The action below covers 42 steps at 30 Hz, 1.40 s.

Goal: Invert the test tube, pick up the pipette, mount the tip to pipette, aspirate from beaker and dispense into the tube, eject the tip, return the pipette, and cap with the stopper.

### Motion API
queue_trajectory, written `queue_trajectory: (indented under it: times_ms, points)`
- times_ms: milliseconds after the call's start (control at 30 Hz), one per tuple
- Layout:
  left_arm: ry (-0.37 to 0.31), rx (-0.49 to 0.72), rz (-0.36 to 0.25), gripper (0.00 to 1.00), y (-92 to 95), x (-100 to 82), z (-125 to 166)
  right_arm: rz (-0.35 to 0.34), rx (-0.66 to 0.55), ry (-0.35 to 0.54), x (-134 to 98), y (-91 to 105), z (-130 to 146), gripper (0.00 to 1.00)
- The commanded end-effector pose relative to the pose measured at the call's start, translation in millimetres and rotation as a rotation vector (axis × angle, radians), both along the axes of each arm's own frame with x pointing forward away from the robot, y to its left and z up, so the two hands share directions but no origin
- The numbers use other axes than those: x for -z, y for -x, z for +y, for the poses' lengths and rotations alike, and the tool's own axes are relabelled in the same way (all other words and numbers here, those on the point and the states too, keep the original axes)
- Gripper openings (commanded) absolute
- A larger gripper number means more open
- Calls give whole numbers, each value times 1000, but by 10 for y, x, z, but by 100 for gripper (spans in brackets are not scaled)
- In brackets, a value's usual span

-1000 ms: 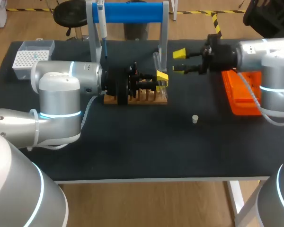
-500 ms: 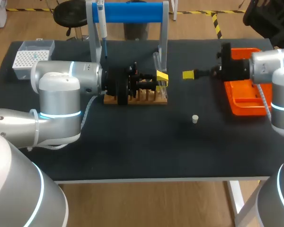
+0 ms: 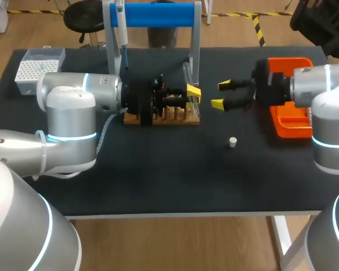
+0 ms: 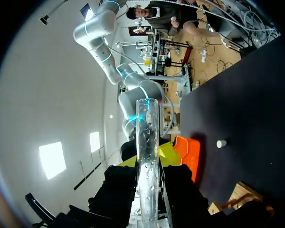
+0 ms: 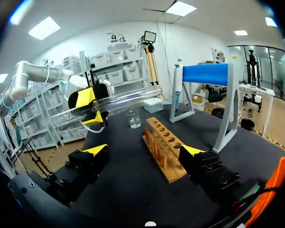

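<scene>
black table top fills most of the head view. my left arm comes in from the left side and reaches across well above the table. the left gripper is shut tight on a clear glass test tube, with one yellow finger on each side of it. the tube sticks out past the fingers, and it is up by the right end of the brown wooden rack with holes.

my right arm comes in from the right side. the right gripper is wide open and holds nothing. its yellow tips point at the left gripper and the tube, near them but not touching. the flat orange plastic tray lies under and behind the right arm.

a small white stopper sits alone on the table, in front of the right gripper and well apart from the rack. the blue and white pipette hangs on the grey stand with the blue bar, behind the rack. the white tip box is at the far left corner. in the right wrist view, a small clear glass beaker stands on the table past the rack.
</scene>
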<state>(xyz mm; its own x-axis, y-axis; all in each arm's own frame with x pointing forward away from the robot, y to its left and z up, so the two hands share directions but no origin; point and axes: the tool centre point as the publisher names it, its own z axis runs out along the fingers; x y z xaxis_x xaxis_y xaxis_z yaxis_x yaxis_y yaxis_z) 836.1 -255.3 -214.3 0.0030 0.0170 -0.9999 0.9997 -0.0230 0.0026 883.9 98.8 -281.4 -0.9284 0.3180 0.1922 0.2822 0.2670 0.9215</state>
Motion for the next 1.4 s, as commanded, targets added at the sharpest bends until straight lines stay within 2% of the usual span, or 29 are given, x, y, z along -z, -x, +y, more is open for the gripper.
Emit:
queue_trajectory:
  times_ms: [33,200,433,600,767,1033,1400]
  points:
    - [-1,-1,-1,0,3,-4,1,10,-1,34,56,-10,57,100]
    - [-1,-1,-1,0,3,-4,1,-4,-9,66,124,-26,81,100]
    - [-1,-1,-1,0,3,-4,1,-94,-12,98,212,-40,124,100]
    - [-1,-1,-1,0,3,-4,1,-98,-18,101,311,-48,184,100]
    - [-1,-1,-1,0,3,-4,1,-123,0,113,398,-119,294,100]
    - [-1,-1,-1,0,3,-4,1,-216,8,139,498,-248,432,100]
    - [-1,-1,-1,0,3,-4,1,-228,12,168,614,-368,527,100]
